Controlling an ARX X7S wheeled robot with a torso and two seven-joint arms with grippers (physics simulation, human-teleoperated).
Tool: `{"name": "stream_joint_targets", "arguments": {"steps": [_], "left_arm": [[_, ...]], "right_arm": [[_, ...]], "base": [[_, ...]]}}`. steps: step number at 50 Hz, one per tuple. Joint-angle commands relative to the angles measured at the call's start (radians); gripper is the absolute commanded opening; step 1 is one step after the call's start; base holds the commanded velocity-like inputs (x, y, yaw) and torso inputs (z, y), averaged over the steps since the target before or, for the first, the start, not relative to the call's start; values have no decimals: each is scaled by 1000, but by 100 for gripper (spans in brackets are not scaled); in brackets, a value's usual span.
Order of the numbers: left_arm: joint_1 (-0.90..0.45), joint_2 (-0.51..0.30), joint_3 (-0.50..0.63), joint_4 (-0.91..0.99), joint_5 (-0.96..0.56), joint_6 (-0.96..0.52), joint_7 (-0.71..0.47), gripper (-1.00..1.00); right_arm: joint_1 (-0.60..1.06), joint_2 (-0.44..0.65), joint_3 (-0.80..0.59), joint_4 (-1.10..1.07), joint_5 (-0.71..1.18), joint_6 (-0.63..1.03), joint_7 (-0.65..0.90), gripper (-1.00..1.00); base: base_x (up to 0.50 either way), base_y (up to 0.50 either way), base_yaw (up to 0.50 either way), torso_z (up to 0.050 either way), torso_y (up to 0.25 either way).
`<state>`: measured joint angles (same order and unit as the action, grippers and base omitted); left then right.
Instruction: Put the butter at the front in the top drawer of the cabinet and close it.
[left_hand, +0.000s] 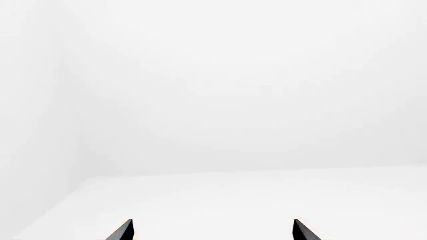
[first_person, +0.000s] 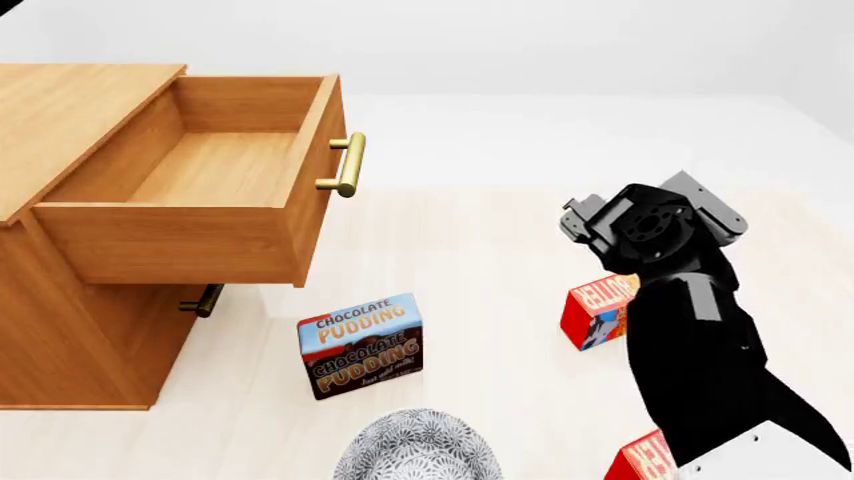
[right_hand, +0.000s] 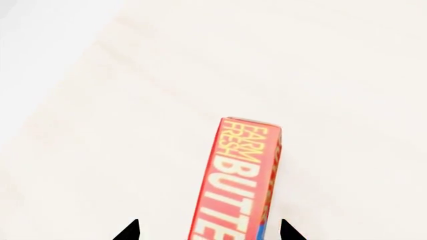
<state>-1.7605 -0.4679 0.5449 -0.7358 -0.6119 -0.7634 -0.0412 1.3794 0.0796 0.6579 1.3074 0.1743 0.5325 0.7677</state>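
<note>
The cabinet (first_person: 67, 330) stands at the left with its top drawer (first_person: 200, 170) pulled out and empty, brass handle (first_person: 347, 165) facing right. One red butter box (first_person: 598, 308) stands on the floor under my right arm (first_person: 654, 235). A second butter box (first_person: 647, 458) shows at the bottom edge. In the right wrist view the butter (right_hand: 240, 175) lies between the spread jaws of my right gripper (right_hand: 210, 231), which is open and not touching it. My left gripper (left_hand: 213, 231) is open and empty, facing a white wall.
A larger Chocolate Pudding box (first_person: 360, 345) stands on the floor in front of the cabinet. A grey patterned bowl (first_person: 416, 448) sits at the bottom middle. The lower drawer's handle (first_person: 203, 300) shows under the open drawer.
</note>
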Motion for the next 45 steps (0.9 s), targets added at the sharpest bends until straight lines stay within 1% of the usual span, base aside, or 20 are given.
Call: {"name": "stream_joint_targets", "arguments": {"steps": [1, 18, 45], "left_arm": [[-2, 0, 4, -1, 3, -6, -1, 100], [-6, 1, 10, -3, 7, -12, 3, 100], [-8, 1, 13, -6, 8, -17, 9, 100]], "right_arm": [[6, -9, 55, 1, -60, 4, -14, 100], [2, -13, 103, 1, -109, 3, -21, 100], [-1, -17, 133, 0, -145, 5, -30, 100]], "base": [[0, 0, 0, 0, 0], [0, 0, 0, 0, 0], [0, 0, 0, 0, -94]]}}
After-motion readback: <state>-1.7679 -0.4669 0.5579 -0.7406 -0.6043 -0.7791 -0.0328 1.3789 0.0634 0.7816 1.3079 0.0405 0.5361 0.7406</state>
